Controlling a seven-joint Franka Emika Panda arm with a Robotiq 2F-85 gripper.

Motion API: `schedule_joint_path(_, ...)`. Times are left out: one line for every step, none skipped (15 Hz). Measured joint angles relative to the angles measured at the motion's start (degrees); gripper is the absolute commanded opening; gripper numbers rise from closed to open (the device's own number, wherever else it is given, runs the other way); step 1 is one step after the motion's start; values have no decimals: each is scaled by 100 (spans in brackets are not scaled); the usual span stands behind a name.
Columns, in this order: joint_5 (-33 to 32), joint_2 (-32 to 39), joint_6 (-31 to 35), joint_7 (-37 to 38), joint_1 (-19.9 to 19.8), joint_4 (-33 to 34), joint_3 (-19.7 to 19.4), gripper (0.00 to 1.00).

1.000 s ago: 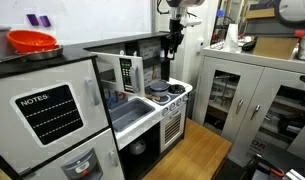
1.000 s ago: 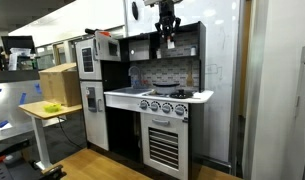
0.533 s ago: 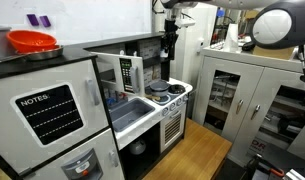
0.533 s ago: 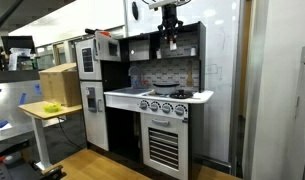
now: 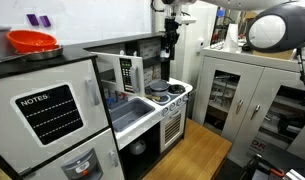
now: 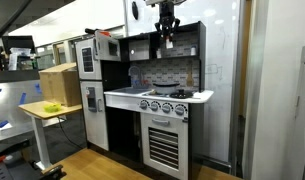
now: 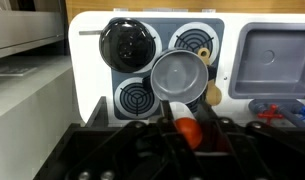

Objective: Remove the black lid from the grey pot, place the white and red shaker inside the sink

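Note:
In the wrist view my gripper [image 7: 189, 128] is shut on the white and red shaker [image 7: 188, 131], whose red part shows between the fingers. Just beyond it the grey pot [image 7: 180, 78] stands open on the stove. The black lid [image 7: 127, 45] lies on a far burner, apart from the pot. To the right is the sink [image 7: 254, 75], a pale grey basin. In both exterior views the gripper [image 5: 170, 45] [image 6: 168, 40] hangs high above the toy kitchen's stove, over the pot [image 5: 158, 90], with the sink [image 5: 132, 108] beside it.
A tan rounded piece [image 7: 212, 95] sits beside the pot. Small red and blue items [image 7: 272, 111] lie near the sink's back edge. The microwave door [image 5: 125, 72] stands open. A red-orange bowl [image 5: 32, 41] rests on the fridge top. Glass-door cabinets [image 5: 242, 95] stand nearby.
The gripper stays almost where it was. Only the arm's white rounded part at the upper right of an exterior view has come further into the picture.

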Motion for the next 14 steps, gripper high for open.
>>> schedule_joint_path(0,-9,-99,96,8,41,0,8)
schedule_joint_path(0,-24,-174,200,12,80,0,8)
schedule_joint_path(0,-40,-223,294,13,112,0,8)
schedule_joint_path(0,-70,-268,377,11,116,0,8)
schedule_joint_path(6,-82,-298,423,6,116,0,8)
schedule_joint_path(24,-82,-309,445,1,104,0,8)
schedule_joint_path(56,-72,-310,447,0,65,0,8)
schedule_joint_path(113,-45,-307,444,4,10,15,8)
schedule_joint_path(163,7,-297,438,15,-56,58,8)
schedule_joint_path(204,77,-265,421,44,-160,118,8)
schedule_joint_path(240,157,-173,405,92,-273,178,8)
schedule_joint_path(257,238,-33,394,150,-412,240,8)
schedule_joint_path(267,306,142,389,219,-555,295,8)
schedule_joint_path(250,313,432,393,296,-655,316,8)
